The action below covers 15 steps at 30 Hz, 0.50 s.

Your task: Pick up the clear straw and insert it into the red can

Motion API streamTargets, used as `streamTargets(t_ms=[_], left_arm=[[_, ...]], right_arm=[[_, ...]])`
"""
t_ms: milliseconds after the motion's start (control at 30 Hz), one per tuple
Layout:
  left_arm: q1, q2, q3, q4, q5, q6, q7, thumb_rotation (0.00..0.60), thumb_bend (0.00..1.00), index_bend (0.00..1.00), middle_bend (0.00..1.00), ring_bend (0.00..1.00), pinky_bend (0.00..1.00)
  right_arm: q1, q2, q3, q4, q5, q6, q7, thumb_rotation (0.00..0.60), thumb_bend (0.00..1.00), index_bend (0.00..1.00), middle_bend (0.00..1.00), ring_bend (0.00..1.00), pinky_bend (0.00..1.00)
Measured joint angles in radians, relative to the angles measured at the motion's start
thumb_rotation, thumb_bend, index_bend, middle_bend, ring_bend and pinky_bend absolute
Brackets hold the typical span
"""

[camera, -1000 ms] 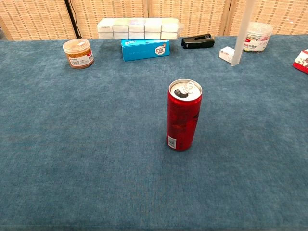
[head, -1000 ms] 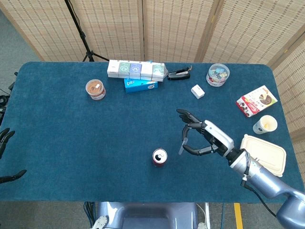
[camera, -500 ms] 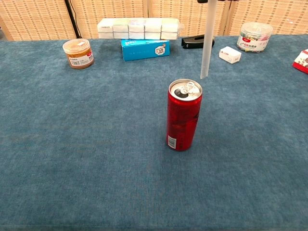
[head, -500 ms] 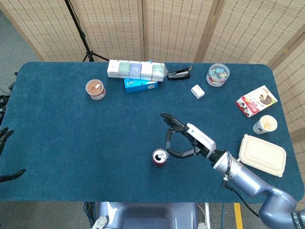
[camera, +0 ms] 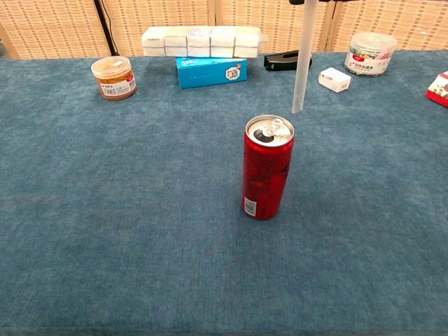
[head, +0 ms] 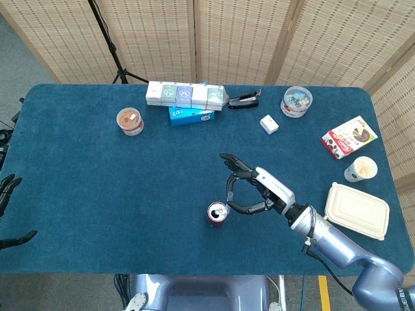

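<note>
Now your right hand point(head: 254, 191), pinching the clear plastic straw point(camera: 302, 56), has carried it left; its tip hovers just right of the open red can point(camera: 267, 168).

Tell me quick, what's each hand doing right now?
Left hand: only partly seen at the frame edge; open and empty, cannot tell if it's moving.
Right hand: holding the straw above the can.

Woven wicker screen panels point(head: 162, 39) stand behind the blue-covered table point(head: 97, 188), grey floor point(head: 26, 58) beyond.
</note>
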<state>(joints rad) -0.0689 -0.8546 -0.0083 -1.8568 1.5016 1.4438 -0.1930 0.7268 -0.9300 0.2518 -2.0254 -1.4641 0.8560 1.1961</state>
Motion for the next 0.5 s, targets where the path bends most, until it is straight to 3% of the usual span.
streamTargets(t_ms=[500], left_arm=[[-0.004,-0.001,-0.003,-0.001,-0.009,-0.009,0.005,0.600,0.09,0.00,0.00,0.00,0.00]], right_arm=[[0.018,-0.031,0.013,-0.028,0.018,-0.007,-0.017,0.600,0.67,0.59,0.00,0.00,0.00]])
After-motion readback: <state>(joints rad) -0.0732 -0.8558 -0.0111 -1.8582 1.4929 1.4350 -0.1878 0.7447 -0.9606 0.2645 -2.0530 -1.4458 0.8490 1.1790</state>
